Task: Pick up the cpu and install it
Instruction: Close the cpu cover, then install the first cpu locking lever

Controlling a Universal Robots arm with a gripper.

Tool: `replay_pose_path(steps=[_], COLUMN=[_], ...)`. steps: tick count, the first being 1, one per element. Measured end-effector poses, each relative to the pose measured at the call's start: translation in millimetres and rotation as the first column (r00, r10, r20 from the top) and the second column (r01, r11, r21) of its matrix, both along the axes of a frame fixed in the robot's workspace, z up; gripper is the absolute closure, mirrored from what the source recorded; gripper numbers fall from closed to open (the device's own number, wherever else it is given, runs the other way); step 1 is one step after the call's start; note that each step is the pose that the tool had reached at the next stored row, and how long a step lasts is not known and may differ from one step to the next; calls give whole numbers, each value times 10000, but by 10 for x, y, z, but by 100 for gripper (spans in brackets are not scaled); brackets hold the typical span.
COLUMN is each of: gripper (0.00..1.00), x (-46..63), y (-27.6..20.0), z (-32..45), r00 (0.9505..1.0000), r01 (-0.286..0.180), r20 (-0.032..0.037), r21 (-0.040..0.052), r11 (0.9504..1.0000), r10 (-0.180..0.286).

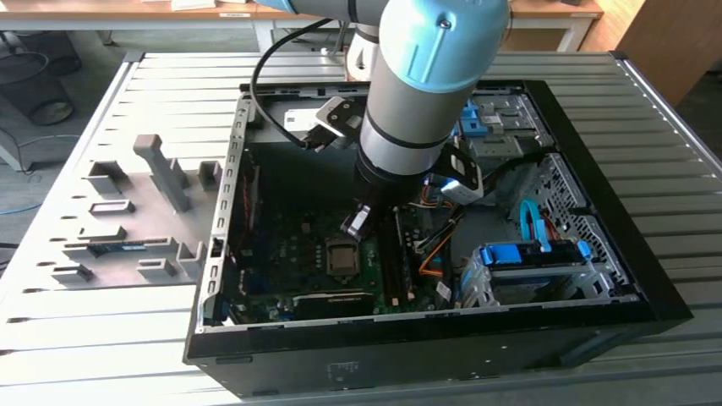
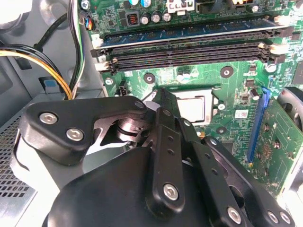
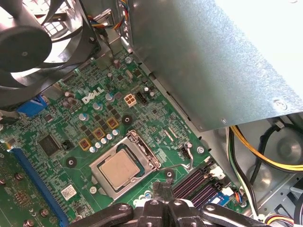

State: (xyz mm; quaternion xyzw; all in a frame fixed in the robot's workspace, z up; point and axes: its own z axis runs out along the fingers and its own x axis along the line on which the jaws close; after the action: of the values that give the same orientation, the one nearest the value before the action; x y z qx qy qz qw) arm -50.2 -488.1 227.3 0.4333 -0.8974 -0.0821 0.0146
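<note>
The cpu [image 3: 117, 169] is a small square chip with a dull silver face, and it lies flat inside the socket frame [image 3: 142, 150] on the green motherboard [image 3: 102, 120]. It also shows past the fingers in the second wrist view as the cpu [image 2: 193, 108], and as a dark square cpu [image 1: 341, 254] in the exterior view. My gripper [image 1: 354, 225] hangs inside the open computer case, just above the board and a little to the side of the socket. Its black fingertips [image 3: 160, 193] sit close together with nothing between them.
Black memory slots [image 2: 189, 52] run beside the socket, one holding a stick. A case fan [image 3: 23, 45], a grey metal box [image 3: 213, 61] and yellow and black cables [image 3: 265, 156] surround the board. A grey fixture plate [image 1: 124, 220] lies at the exterior view's left.
</note>
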Motion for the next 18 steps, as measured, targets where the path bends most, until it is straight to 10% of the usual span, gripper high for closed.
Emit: replay_pose_path(steps=[8,18], gripper=[90,90], x=[24,118], y=[5,283], z=[-1,-8], r00=[10000,10000], r01=[-1,0], r20=[-1,-1], r21=[1,-16], r11=[10000,10000], r10=[1,0])
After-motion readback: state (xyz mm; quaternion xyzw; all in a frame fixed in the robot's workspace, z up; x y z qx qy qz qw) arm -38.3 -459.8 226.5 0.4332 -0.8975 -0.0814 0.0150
